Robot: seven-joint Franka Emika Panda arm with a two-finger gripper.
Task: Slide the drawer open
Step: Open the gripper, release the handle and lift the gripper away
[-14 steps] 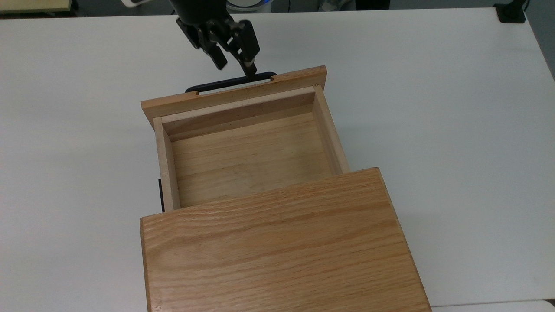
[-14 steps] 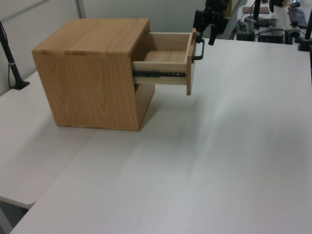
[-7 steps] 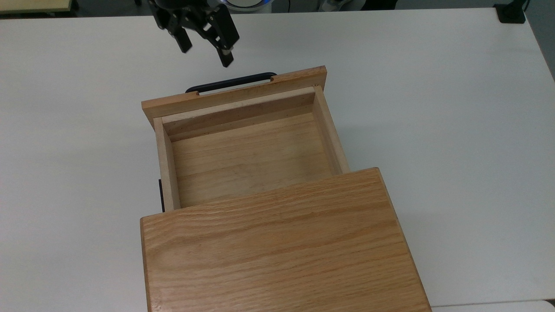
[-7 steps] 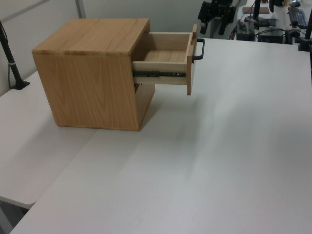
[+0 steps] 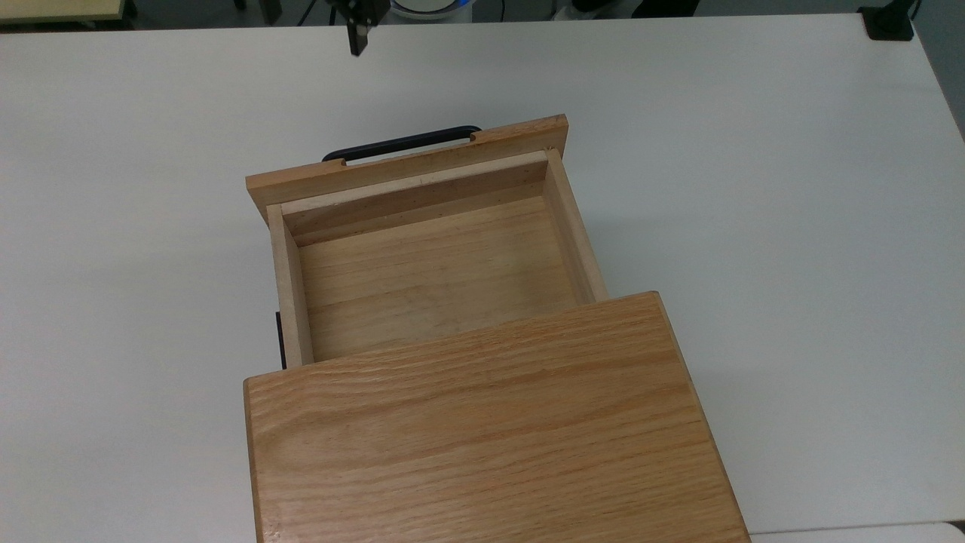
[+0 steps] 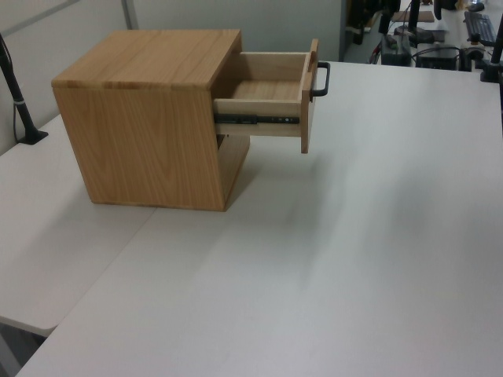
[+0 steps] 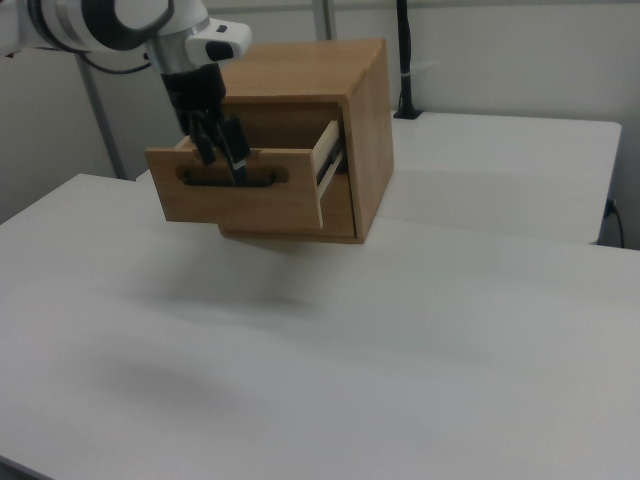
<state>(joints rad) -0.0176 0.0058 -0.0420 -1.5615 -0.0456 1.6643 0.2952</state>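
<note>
A light oak wooden drawer (image 6: 271, 98) with paler inner sides stands pulled out toward 3 o'clock from a flat-topped oak casing (image 6: 149, 118) on the white table (image 6: 330, 259). Its thin black metal bar handle (image 6: 321, 79) sits on the front panel, and a dark slide rail (image 6: 255, 120) shows along its side.

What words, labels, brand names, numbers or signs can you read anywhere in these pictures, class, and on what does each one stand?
None can be read: the drawer, its black handle, the oak casing, the white table and the gripper carry no legible text, label or number.
</note>
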